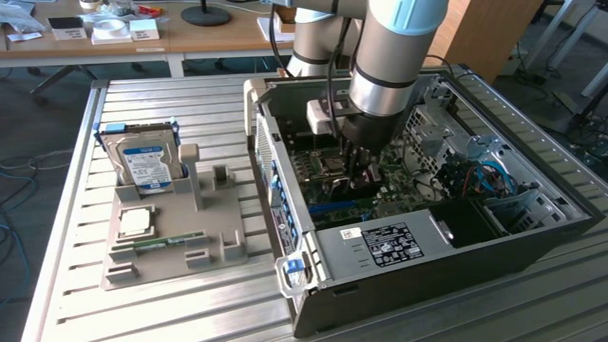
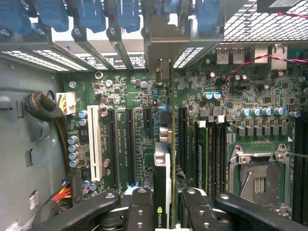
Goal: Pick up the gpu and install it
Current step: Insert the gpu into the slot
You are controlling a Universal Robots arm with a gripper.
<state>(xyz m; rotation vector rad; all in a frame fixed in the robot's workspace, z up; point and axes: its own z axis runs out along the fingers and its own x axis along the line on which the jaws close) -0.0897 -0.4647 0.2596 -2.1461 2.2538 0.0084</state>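
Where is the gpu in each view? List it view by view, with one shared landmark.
Exterior view: the gpu hangs under the tool inside the open case.
Wrist view: the gpu stands edge-on between the tool's fingers.
Shared landmark: the CPU socket.

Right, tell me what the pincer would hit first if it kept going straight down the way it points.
The pincer, shut on the gpu, points at the motherboard. The card's lower edge would probably meet an expansion slot first, though depth is unclear.
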